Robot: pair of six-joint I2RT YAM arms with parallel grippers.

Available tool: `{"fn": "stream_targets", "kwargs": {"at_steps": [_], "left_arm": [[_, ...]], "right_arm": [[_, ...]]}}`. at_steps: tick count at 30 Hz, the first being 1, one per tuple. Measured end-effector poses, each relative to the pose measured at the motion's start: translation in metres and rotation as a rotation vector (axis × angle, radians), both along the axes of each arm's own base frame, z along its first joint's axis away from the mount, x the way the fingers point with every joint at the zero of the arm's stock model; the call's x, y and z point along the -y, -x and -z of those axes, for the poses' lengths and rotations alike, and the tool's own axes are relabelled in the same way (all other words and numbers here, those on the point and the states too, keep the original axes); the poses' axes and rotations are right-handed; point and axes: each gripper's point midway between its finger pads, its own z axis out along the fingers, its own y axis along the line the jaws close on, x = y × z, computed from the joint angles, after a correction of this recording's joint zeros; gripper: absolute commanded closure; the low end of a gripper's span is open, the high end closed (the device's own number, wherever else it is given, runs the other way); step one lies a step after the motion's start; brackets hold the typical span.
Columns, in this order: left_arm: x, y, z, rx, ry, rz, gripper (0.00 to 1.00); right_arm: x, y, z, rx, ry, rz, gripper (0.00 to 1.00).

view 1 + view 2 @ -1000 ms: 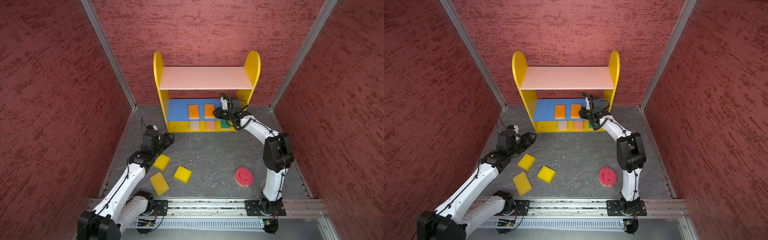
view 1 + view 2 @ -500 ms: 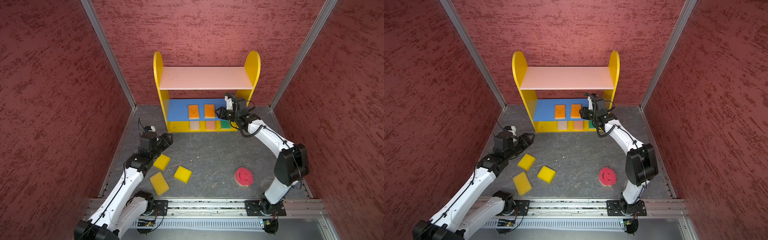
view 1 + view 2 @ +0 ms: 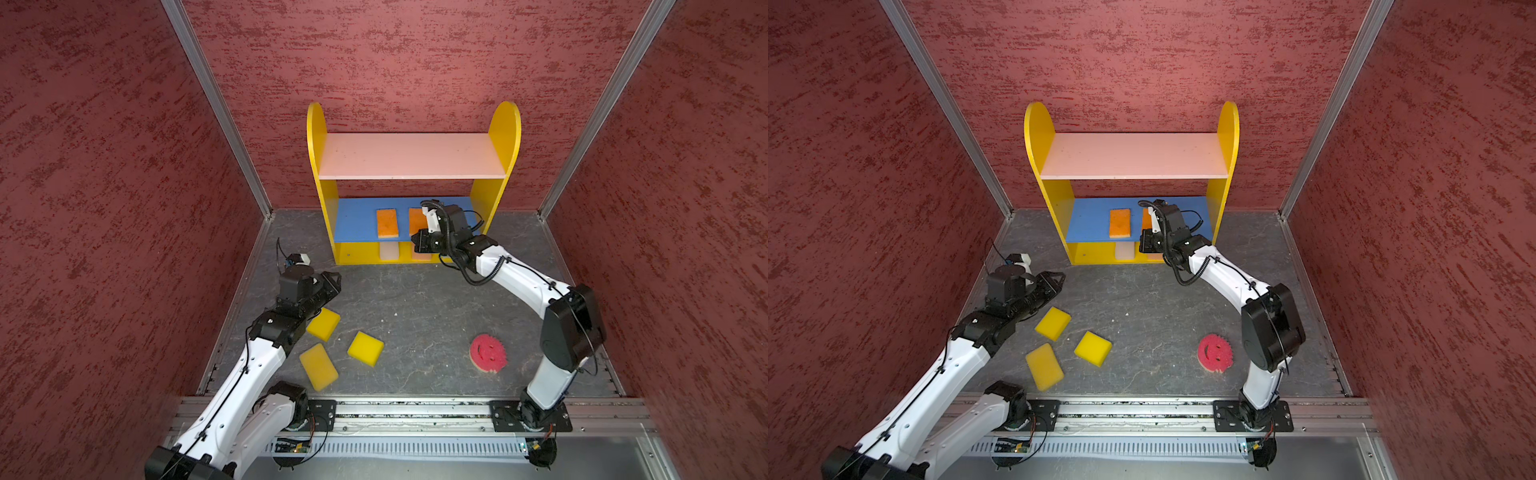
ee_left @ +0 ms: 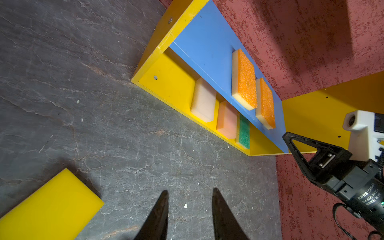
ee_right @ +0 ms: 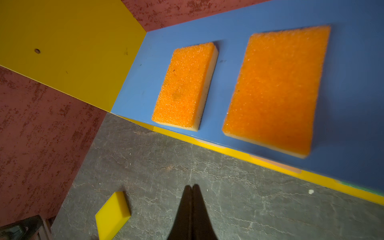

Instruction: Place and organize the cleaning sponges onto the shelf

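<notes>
Already two orange sponges (image 3: 387, 223) on shelf (image 3: 411, 156)

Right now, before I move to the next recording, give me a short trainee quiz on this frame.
1. How many yellow sponges lie on the floor?
2. True or false: the right gripper is shut and empty.
3. Fill in: both orange sponges lie on the ___ middle board.
Key: 1 three; 2 true; 3 blue.
</notes>
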Motion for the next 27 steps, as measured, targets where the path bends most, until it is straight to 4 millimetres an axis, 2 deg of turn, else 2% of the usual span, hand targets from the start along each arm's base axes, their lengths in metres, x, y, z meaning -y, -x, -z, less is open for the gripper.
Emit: {"fn": "stream_targets", "kwargs": {"at_steps": [6, 13, 20, 27], "left_arm": [[0.000, -0.002, 0.008, -0.025, -0.009, -0.002, 0.64], [-0.002, -0.004, 0.011, -0.034, -0.017, -0.004, 0.63], [-0.008, -0.005, 0.010, -0.029, -0.022, -0.017, 0.62], [-0.010, -0.005, 0.007, -0.022, -0.012, -0.019, 0.62]], "right_arm": [[-0.029, -0.010, 0.025, -0.032, 0.002, -0.034, 1.00], [-0.058, -0.021, 0.028, -0.016, -0.037, -0.053, 1.00], [-0.072, -0.032, 0.025, 0.000, -0.071, -0.052, 1.00], [-0.075, -0.036, 0.031, -0.011, -0.077, -0.044, 1.00]]}}
